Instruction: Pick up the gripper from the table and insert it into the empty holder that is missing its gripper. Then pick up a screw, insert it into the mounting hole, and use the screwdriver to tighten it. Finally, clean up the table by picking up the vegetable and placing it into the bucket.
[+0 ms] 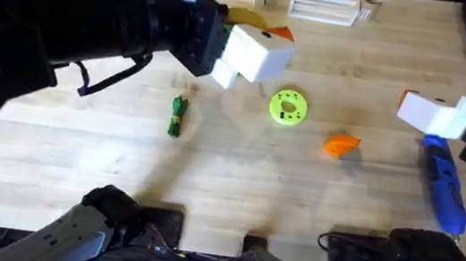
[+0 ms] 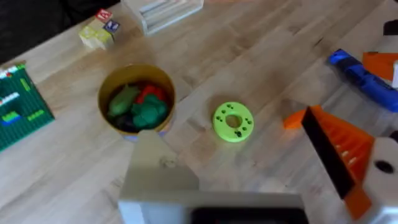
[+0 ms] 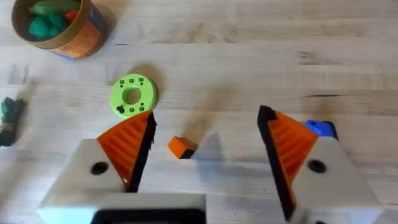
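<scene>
Step in hand: picking up the orange wedge (image 3: 181,147), loose near the table middle beside the green disc (image 3: 133,96). Right end effector (image 3: 205,155) is wide open, empty, hovering over it. Descent should be centred so the pads (image 3: 127,146) straddle the wedge. Left end effector is empty.

The left arm (image 1: 95,13) hides most of the bucket (image 1: 248,17); the vegetable (image 3: 9,118) is in full view.

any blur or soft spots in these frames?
Overhead: left arm large, dark and smeared close under the camera; screwdriver and vegetable fairly crisp. Left wrist: near white mount out of focus, bucket sharper. Right wrist: orange pads sharp, soft shadows on the table.
</scene>
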Available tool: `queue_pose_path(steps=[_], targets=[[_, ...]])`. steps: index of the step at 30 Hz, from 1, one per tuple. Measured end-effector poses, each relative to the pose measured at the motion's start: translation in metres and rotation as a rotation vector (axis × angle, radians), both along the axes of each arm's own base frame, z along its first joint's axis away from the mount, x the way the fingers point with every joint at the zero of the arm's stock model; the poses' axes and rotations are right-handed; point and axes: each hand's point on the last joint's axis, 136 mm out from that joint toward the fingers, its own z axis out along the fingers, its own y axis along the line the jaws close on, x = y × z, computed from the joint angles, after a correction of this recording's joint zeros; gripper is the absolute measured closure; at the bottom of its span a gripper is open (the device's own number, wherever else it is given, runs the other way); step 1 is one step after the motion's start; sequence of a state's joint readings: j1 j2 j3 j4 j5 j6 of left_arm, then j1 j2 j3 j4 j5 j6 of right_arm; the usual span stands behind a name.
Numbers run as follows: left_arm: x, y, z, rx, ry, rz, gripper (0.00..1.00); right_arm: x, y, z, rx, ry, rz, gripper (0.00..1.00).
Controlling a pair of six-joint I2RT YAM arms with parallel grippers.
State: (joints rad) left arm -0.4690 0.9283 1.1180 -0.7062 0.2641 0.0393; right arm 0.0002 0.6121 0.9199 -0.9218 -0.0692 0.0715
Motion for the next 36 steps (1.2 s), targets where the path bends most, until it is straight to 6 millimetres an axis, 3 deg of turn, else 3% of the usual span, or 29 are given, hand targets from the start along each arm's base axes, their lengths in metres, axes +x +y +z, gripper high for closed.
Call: queue_pose_path(steps=[6, 16, 23, 36], targets=[[0.006, -0.003, -0.002, -0.014, -0.146, -0.027, 0.008, 0.0, 0.0, 0.0, 0.0, 0.001, 0.0, 0.011], [-0.024, -0.003, -0.051, -0.142, -0.397, -0.07, 0.009, 0.0, 0.0, 0.0, 0.0, 0.001, 0.0, 0.01], [-0.042, 0.007, -0.093, -0.202, -0.44, -0.06, 0.009, 0.0, 0.0, 0.0, 0.0, 0.001, 0.0, 0.01], [-0.063, 0.019, -0.103, -0.274, -0.57, -0.056, 0.008, 0.0, 0.0, 0.0, 0.0, 0.0, 0.0, 0.01]])
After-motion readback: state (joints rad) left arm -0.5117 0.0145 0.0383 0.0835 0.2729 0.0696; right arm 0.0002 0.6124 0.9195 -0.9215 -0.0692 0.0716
